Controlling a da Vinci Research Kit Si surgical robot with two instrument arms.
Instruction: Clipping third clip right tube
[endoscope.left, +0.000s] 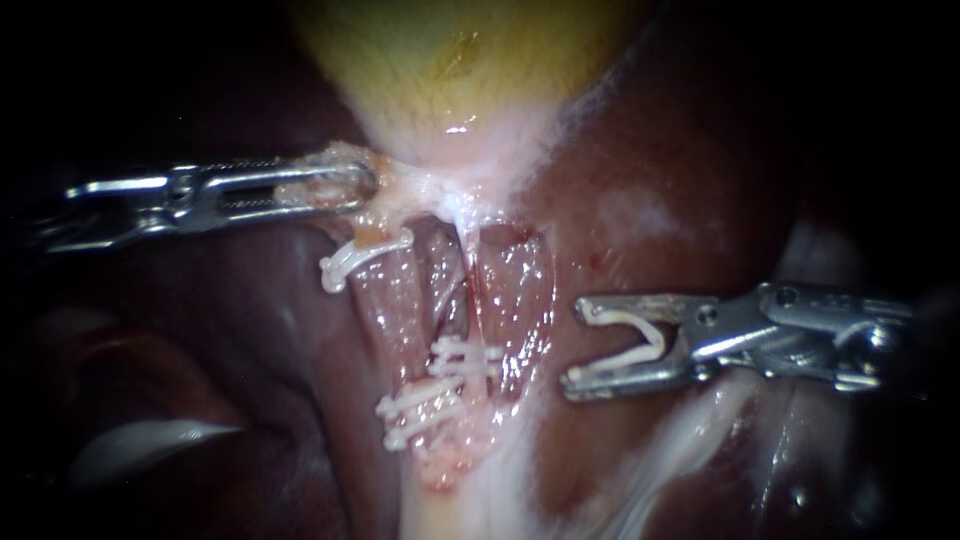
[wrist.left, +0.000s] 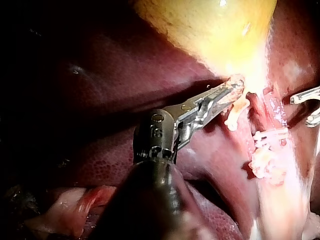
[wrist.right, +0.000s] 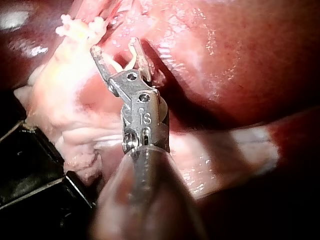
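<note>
My left instrument (endoscope.left: 352, 186) comes in from the left, its jaws shut on pale tissue (endoscope.left: 420, 190) at the neck of the yellow gallbladder (endoscope.left: 450, 60). Below hang two pink tubes; the left tube (endoscope.left: 385, 310) has a white clip (endoscope.left: 362, 254) near its top. More clips (endoscope.left: 465, 358) (endoscope.left: 420, 408) cross lower down. The right tube (endoscope.left: 518, 295) glistens beside them. My right instrument (endoscope.left: 574, 345) stands just right of that tube, apart from it, holding a spread white clip (endoscope.left: 640, 342) in its wide jaws. The right wrist view shows that clip (wrist.right: 125, 62) in the jaws (wrist.right: 115, 46).
Dark red liver (endoscope.left: 700, 150) surrounds the tubes on both sides. A white band of tissue (endoscope.left: 660, 440) runs under my right instrument. A pale flap (endoscope.left: 150, 440) lies at the lower left. A black block (wrist.right: 30, 170) sits beside the tissue in the right wrist view.
</note>
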